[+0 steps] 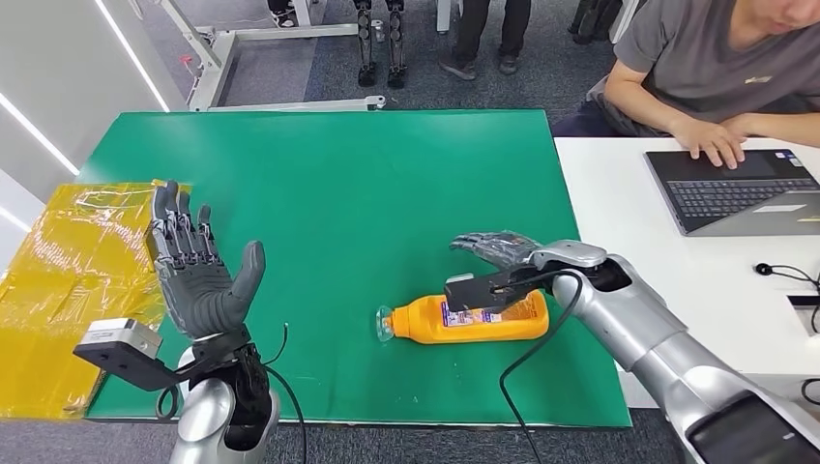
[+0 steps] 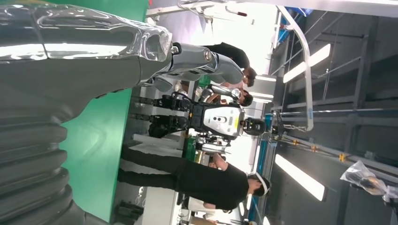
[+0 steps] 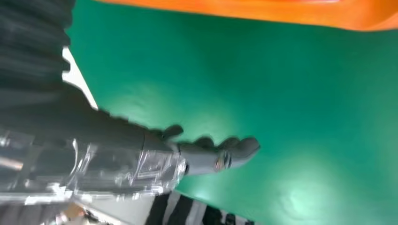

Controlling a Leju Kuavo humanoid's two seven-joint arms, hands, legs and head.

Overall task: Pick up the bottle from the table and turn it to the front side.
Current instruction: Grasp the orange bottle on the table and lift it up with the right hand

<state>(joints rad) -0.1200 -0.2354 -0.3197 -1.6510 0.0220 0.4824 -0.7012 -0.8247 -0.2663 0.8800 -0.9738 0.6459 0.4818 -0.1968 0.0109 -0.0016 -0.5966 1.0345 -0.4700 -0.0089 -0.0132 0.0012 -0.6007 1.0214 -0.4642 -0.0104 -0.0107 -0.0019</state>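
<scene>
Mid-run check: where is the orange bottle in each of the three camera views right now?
Head view: the orange bottle lies on its side on the green mat, by the right hand.
Left wrist view: not in it.
Right wrist view: an orange strip along the picture's upper edge.
Shared landmark: the green mat.

One bottle [image 1: 469, 320], orange, lying on the mat; its orange side also edges the right wrist view.
One green mat [image 1: 329, 184].
One yellow sheet [image 1: 68, 261], at the mat's left edge.
One laptop [image 1: 740, 190], on the white table [image 1: 619, 213].
Two robot hands: left hand [image 1: 198, 266], right hand [image 1: 503, 253].
One person [image 1: 706, 68] seated at the laptop.
Two more people by legs alone at the far edge, head view.
One other robot [image 2: 211, 119], left wrist view, with people standing beside it; their number is unclear.
</scene>
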